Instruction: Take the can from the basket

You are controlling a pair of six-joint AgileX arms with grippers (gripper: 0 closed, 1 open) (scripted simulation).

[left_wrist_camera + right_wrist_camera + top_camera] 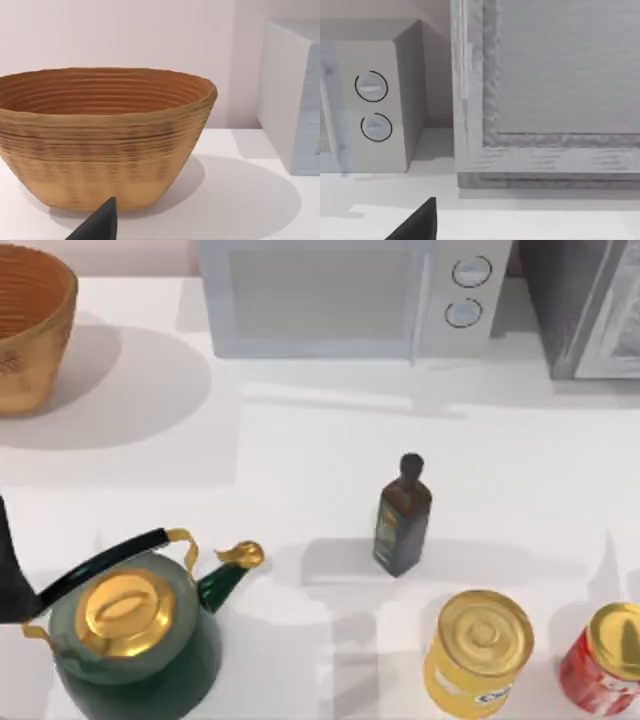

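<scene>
1. Table: white, spread across the top view.
2. Microwave: white, two dials, at the far edge near centre. A grey framed box just right of it.
3. Basket: wicker, far left corner, upright. In the left wrist view, orange-brown ribbed inside, tan wall; floor hidden behind the near rim.
4. Kettle: green, gold lid, near left, spout toward the right.
5. Yellow can: gold lid, near right. Red can just beside it at the right edge.
6. Bottle: dark, upright, mid-table, between kettle and yellow can but farther back.
7. Small can of the task: whereabouts cannot be told; basket's inside only partly seen.
8. Left gripper: one dark fingertip in the left wrist view, low in front of the basket, apart from it. Opening cannot be told; nothing seen held.
9. Right gripper: one dark fingertip in the right wrist view, facing microwave and box. Opening cannot be told; nothing seen held.
</scene>
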